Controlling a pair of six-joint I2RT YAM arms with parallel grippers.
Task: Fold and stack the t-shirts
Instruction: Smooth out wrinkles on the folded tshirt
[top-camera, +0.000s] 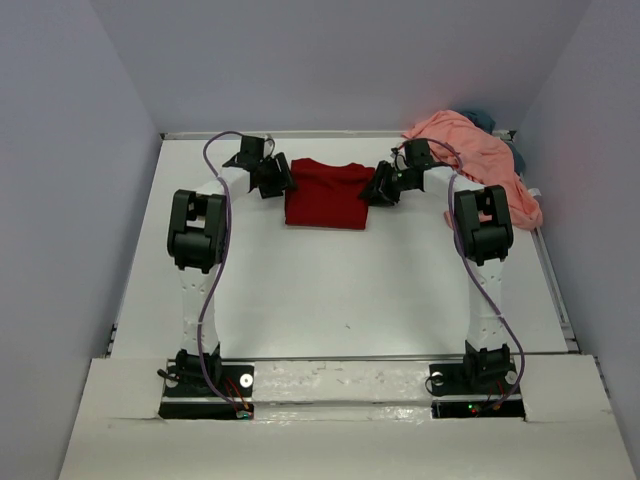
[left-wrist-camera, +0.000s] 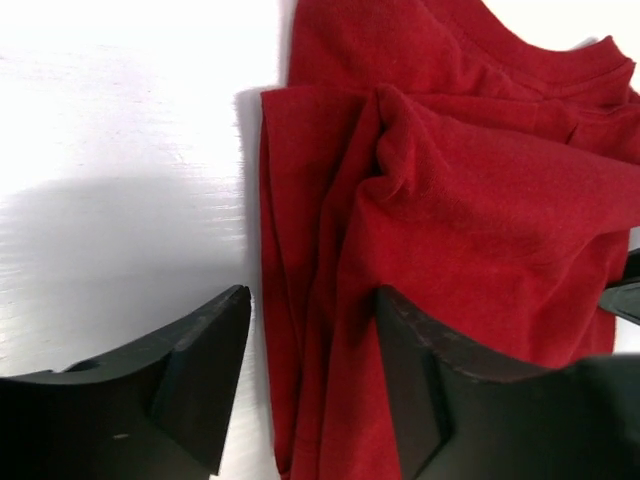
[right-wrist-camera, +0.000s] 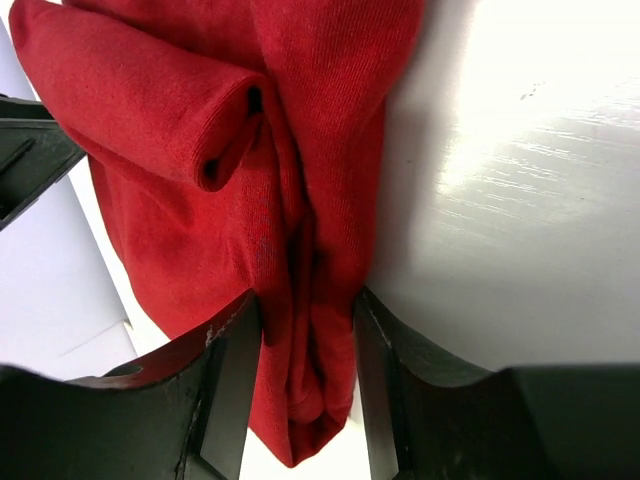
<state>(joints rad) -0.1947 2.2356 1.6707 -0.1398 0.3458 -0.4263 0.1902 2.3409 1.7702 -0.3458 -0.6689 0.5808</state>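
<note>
Overhead, we see a white table (top-camera: 330, 290) boxed in by pale walls, with our two black arms reaching to its far half. Moving left to right, the left gripper (top-camera: 272, 178) sits at the left edge of a dark red soft cloth t-shirt (top-camera: 327, 193), which lies partly folded into a rough rectangle. Its fingers are spread, one over bare table and one over the cloth, with the bunched edge between them but not pinched. The right gripper (top-camera: 385, 187) is partly open around the shirt's doubled right edge. Farther right, a salmon pink crumpled shirt (top-camera: 470, 160) is heaped in the far corner, with a slate blue-grey shirt (top-camera: 487, 118) peeking out behind it.

We judge that the first shirt's fold is in hand. Next, both grippers' fingers should close on their edges so both sides lift together. Open table lies toward us, while the back wall and the pink heap are near.
</note>
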